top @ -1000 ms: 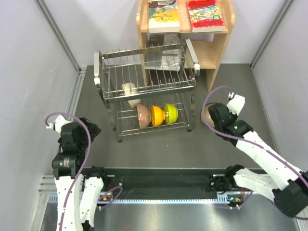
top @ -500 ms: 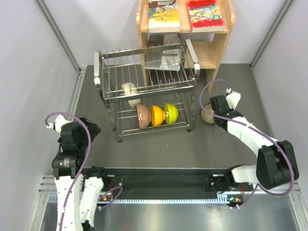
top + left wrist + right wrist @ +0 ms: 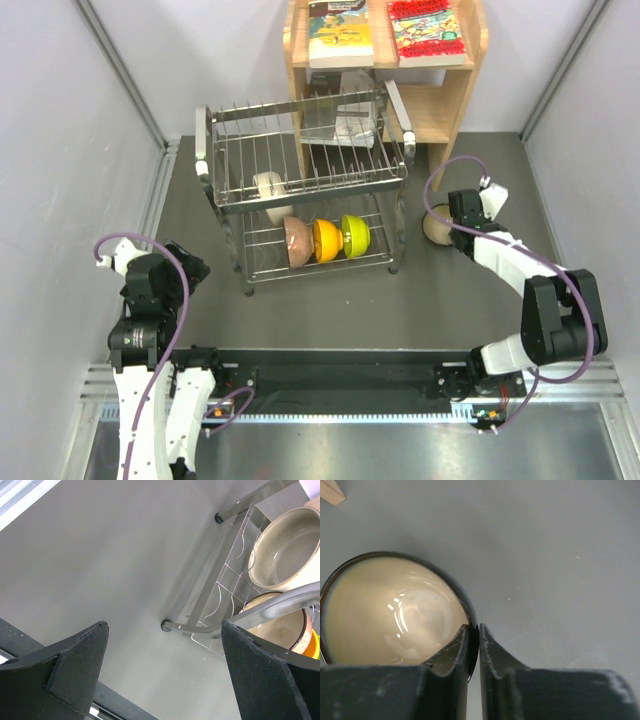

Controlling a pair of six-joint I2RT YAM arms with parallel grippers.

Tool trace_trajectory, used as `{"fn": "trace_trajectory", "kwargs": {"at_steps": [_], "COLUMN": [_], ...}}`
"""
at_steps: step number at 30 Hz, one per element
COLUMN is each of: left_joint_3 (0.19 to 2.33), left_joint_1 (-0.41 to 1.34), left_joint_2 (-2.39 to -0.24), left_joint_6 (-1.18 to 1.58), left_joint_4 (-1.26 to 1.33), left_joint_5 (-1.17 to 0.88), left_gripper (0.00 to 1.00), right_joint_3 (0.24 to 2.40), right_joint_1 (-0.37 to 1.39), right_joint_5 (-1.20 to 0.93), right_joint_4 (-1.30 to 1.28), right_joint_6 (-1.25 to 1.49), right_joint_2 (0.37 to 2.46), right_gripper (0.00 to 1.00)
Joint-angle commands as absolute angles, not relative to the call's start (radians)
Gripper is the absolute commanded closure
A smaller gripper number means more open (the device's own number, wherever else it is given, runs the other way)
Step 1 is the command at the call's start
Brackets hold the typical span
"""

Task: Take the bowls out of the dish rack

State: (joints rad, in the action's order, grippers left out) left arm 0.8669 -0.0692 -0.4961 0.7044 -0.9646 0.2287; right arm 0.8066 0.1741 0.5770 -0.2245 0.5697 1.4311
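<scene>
Four small round bowls (image 3: 314,238) sit in the shiny steel-wire rack (image 3: 300,181), left of my right fingers (image 3: 492,660) pinching a dark cream-lined bowl (image 3: 395,610) by its rim; left fingers (image 3: 80,655) spread.

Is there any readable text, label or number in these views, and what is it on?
Yellow-green book cover on top of the wooden bookshelf: there is print, but it is too small to read.
Red book cover beside it: there is print, but it is too blurred to read.
Both wrist views: no text.
</scene>
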Motion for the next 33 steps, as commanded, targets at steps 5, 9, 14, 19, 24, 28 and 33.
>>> {"fn": "trace_trajectory", "kwargs": {"at_steps": [5,9,14,19,24,28,33], "left_joint_3": [0.865,0.862,0.864,0.836,0.769,0.749,0.735], "left_joint_1": [-0.067,-0.067,-0.067,-0.067,-0.067,-0.067,-0.069], "left_joint_2": [-0.515,-0.520,-0.517,-0.472,-0.486,-0.460,-0.479], "left_joint_6": [0.672,0.660,0.643,0.557,0.589,0.584,0.586], "left_joint_4": [-0.910,-0.899,-0.894,-0.801,-0.753,-0.750,-0.720], "left_joint_5": [0.199,0.179,0.154,-0.125,-0.317,-0.344,-0.425], "left_gripper": [0.01,0.01,0.01,0.01,0.07,0.08,0.09], "right_joint_3": [0.827,0.825,0.830,0.831,0.839,0.888,0.956], "right_joint_1": [0.164,0.166,0.166,0.164,0.164,0.166,0.178], "right_joint_5": [0.517,0.520,0.518,0.499,0.500,0.500,0.457], "right_joint_4": [-0.156,-0.161,-0.179,-0.218,-0.287,-0.337,-0.379], "right_joint_6": [0.568,0.565,0.552,0.561,0.569,0.534,0.508], "right_joint_2": [1.382,1.341,1.318,1.249,1.134,1.052,1.037], "right_gripper": [0.68,0.49,0.49,0.48,0.41,0.39,0.38]}}
